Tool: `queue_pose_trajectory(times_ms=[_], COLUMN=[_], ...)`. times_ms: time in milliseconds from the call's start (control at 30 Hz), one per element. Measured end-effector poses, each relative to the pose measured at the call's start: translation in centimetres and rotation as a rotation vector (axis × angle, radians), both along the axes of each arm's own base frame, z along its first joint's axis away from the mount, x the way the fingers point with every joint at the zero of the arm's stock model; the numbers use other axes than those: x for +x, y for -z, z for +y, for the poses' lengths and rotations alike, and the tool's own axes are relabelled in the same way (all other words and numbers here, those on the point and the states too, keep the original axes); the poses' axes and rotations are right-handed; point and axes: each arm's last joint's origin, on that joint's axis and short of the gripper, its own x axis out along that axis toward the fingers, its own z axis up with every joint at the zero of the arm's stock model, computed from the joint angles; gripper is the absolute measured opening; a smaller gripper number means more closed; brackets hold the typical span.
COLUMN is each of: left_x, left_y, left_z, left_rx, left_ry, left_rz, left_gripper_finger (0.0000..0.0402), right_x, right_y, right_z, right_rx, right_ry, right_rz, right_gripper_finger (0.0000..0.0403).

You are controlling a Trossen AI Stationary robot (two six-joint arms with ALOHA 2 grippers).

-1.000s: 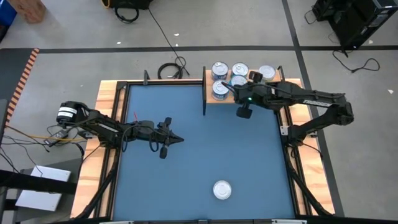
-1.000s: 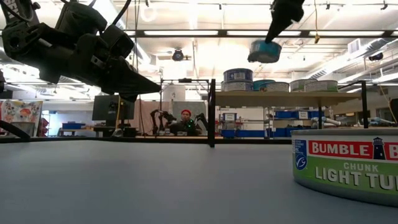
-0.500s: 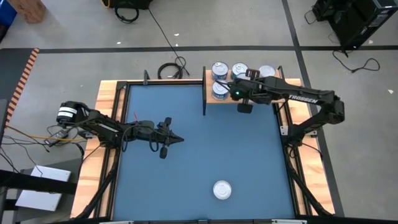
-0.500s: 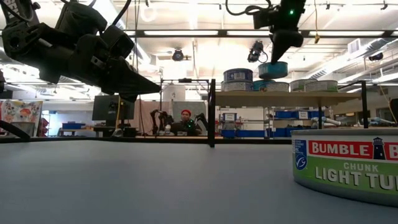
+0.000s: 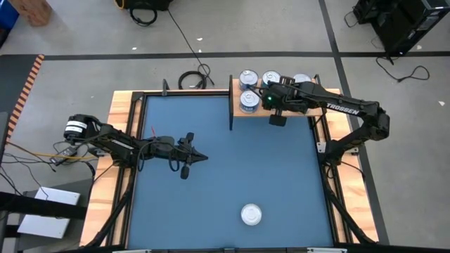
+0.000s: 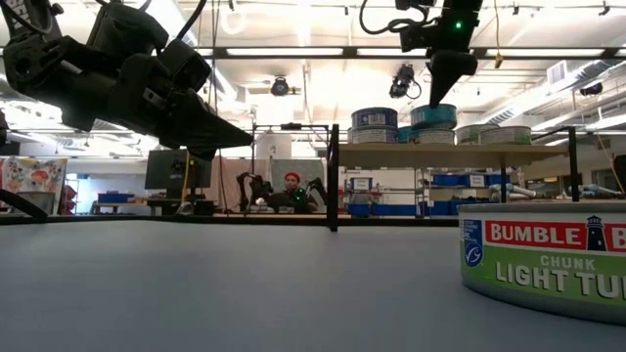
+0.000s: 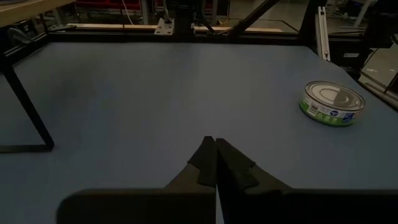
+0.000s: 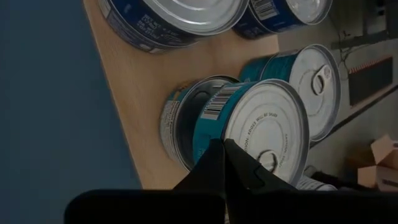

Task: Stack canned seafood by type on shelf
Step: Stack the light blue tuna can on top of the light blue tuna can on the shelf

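My right gripper [image 6: 437, 96] is shut on a teal-labelled can [image 8: 264, 127] over the shelf [image 5: 253, 112] at the mat's far right. The can lies level at the top of another teal can [image 8: 180, 121] on the shelf; I cannot tell whether the two touch. Blue-labelled cans [image 5: 247, 78] stand on the shelf's left part, one stacked on another [image 6: 375, 125]. A green-labelled can [image 5: 251, 214] rests on its base on the blue mat [image 5: 211, 197] near the front edge. My left gripper [image 5: 202, 157] hangs shut above the mat's left half, holding nothing. My right gripper meets the teal can at the rim of its silver top [image 8: 239, 144]. The shut fingers come steeply from above. They cover the spot themselves, so what they pinch stays hidden. The can lies level under the fingertips [image 6: 437, 98].
The shelf's black post [image 6: 334, 176] stands at its left front corner. Wooden strips and a black frame [image 5: 133, 140] edge the mat. Open mat lies between the two arms. A person [image 6: 292, 186] sits in the room far behind the table.
My right gripper has swung toward the far edge over the shelf and sunk, staying shut. The teal can, which hung tilted high above the shelf, has come down and now lies level at the top of the other teal can.
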Motion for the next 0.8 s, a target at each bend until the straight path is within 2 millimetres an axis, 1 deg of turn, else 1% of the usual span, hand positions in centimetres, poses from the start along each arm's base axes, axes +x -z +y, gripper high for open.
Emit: queue_pose_trajectory(times_ms=[133,233,533,800], left_x=[0.0,0.0,0.0,0.0], left_y=[0.0,0.0,0.0,0.0], left_z=[0.0,0.0,0.0,0.0], left_rx=[0.0,0.0,-0.001,-0.001], left_ry=[0.0,0.0,0.0,0.0], left_rz=[0.0,0.0,0.0,0.0], left_gripper_finger=[0.0001,0.0001,0.0001,0.0001], right_x=[0.0,0.2,-0.2,-0.2], right_y=[0.0,0.0,0.0,0.0], right_z=[-0.1,-0.2,-1.0,-1.2], right_rx=[0.001,0.03,0.045,0.085], right_ry=[-0.013,-0.029,-0.019,-0.026], right_rz=[0.004,-0.029,-0.024,-0.041], right_gripper_finger=[0.0,0.0,0.0,0.0])
